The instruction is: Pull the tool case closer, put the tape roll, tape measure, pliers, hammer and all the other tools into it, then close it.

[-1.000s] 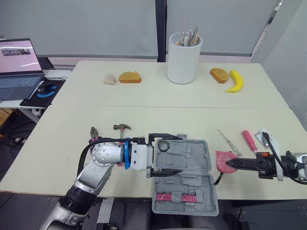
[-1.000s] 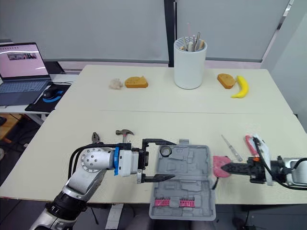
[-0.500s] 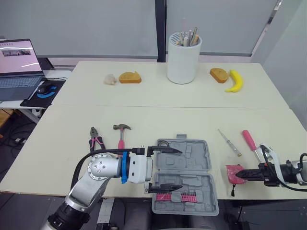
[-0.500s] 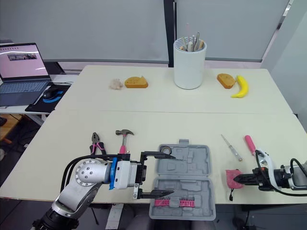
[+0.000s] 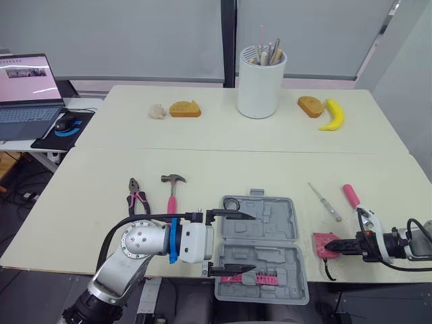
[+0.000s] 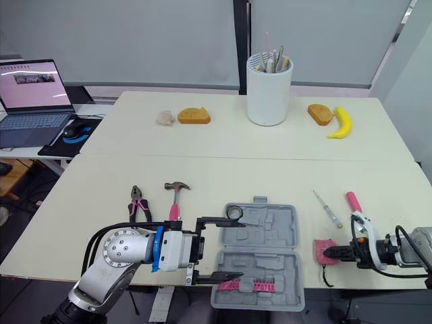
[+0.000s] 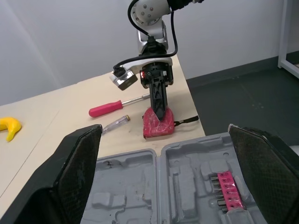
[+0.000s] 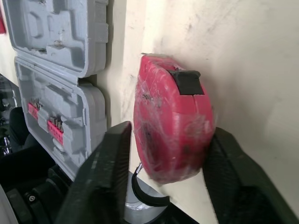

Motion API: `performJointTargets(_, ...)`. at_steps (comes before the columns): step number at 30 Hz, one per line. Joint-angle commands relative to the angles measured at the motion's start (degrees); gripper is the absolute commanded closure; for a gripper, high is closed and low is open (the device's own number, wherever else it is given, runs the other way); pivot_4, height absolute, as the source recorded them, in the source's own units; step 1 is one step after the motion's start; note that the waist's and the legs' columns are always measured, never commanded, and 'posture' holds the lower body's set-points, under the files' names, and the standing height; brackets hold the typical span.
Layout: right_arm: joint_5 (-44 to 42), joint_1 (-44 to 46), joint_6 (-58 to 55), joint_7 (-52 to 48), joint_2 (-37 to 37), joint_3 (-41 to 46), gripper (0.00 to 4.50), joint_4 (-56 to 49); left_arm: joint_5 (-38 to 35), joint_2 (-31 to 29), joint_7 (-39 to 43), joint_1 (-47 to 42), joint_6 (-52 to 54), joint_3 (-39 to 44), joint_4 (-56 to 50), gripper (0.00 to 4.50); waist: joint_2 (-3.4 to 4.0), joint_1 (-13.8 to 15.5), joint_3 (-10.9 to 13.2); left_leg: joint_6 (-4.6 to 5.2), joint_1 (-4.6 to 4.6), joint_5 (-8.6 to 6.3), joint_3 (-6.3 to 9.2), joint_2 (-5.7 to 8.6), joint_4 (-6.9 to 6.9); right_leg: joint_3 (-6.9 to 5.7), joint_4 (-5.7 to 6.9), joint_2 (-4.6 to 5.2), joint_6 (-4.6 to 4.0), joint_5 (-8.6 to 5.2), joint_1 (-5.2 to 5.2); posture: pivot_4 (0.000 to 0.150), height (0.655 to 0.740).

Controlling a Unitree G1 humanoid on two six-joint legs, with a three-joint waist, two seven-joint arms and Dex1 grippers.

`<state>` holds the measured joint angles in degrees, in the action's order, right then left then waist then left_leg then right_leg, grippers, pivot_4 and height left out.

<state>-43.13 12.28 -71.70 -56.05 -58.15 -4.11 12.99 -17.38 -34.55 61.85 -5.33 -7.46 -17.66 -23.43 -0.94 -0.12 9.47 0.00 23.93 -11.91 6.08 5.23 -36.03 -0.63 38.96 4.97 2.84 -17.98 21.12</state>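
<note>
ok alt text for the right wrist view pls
The right hand is letting go of a red tape measure between its two black fingers, on the cream table. Beside it the grey tool case lies open, with a pink row of bits in one half.

head stereo pair looks down over the table (image 5: 270, 169); low wrist cameras both catch the tool case (image 7: 140, 179).
</note>
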Motion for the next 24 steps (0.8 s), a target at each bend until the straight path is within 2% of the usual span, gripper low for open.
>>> performJointTargets(1, 5.3, -1.1, 7.1, -6.2, -5.3, -2.0, 1.06, -0.8, 0.1, 0.8, -0.2, -0.8, 0.0, -0.8, -1.9, 0.0, 0.08, 0.0, 0.0, 0.0, 0.0, 0.0, 0.0, 0.01, 0.0, -0.01, 0.0, 0.0, 0.0, 0.0, 0.0, 0.15, 0.74)
performJointTargets(4, 9.0, -4.3, 15.5, -13.2, -10.5, -2.7, 0.08, -3.1, 0.3, 1.4, -0.1, -1.3, 0.1, -1.1, -1.7, 0.0, 0.08, 0.1, 0.0, 0.0, 0.0, 0.0, -0.01, 0.04, -0.01, -0.03, -0.01, 0.02, 0.01, 0.0, -0.01, 0.15, 0.74)
performJointTargets(6, 11.8, -8.2, 24.6, -17.5, -13.5, -1.5, 0.04, -5.8, 0.4, 1.6, -0.1, -1.4, -0.2, -1.0, -1.3, 0.0, 0.08, 0.1, 0.0, 0.0, -0.01, 0.0, 0.0, 0.03, -0.01, -0.03, -0.01, 0.02, 0.01, 0.0, -0.02, 0.15, 0.74)
performJointTargets(8, 15.6, -13.1, 38.4, -20.3, -14.5, 1.2, 0.04, -7.7, 0.5, 1.8, -0.1, -1.3, -0.4, -1.0, -1.1, 0.0, 0.09, 0.1, 0.0, 0.0, 0.0, 0.0, 0.0, 0.01, 0.0, -0.05, -0.01, 0.01, 0.03, -0.02, -0.01, 0.15, 0.74)
performJointTargets(12, 23.5, -18.7, 70.1, -23.4, -10.6, 4.4, 0.04, -4.2, 0.6, 2.1, -0.2, -1.4, -0.5, -1.0, -0.8, 0.0, 0.07, -0.1, 0.0, -0.01, -0.05, 0.0, -0.07, -0.01, 0.0, -0.07, 0.0, 0.0, 0.06, -0.02, -0.02, 0.15, 0.74)
performJointTargets(15, 29.3, -15.1, 89.8, -22.5, -5.0, 3.3, 0.04, 5.0, 0.5, 2.2, -0.1, -1.6, -0.4, -0.8, -0.8, 0.0, 0.04, -0.2, 0.0, -0.03, -0.11, 0.0, -0.08, -0.06, 0.0, -0.07, 0.0, -0.05, 0.06, -0.02, -0.06, 0.15, 0.74)
performJointTargets(18, 31.7, -10.1, 102.6, -22.7, -0.3, 3.1, 0.04, 14.1, 0.2, 2.0, 0.1, -1.7, -0.2, -0.6, -1.1, 0.0, 0.1, -0.2, 0.0, -0.03, -0.15, 0.01, -0.1, -0.02, -0.01, -0.05, 0.0, -0.04, 0.05, -0.02, -0.12, 0.15, 0.74)
performJointTargets(21, 31.9, -5.2, 110.7, -25.2, 3.3, 2.5, 0.04, 23.4, 0.1, 1.6, 0.2, -1.5, 0.0, -0.4, -1.4, 0.0, 0.07, -0.2, 0.1, -0.04, -0.18, 0.01, -0.08, -0.03, -0.01, 0.0, -0.01, -0.04, 0.04, -0.01, -0.18, 0.15, 0.74)
performJointTargets(24, 32.7, -1.7, 112.2, -25.7, 5.4, 2.0, 0.04, 29.3, 0.1, 1.5, 0.3, -1.5, 0.0, -0.5, -1.3, 0.0, 0.08, -0.2, 0.1, -0.04, -0.3, 0.01, -0.02, -0.01, -0.02, 0.03, -0.04, -0.03, 0.02, -0.01, -0.37, 0.15, 0.74)
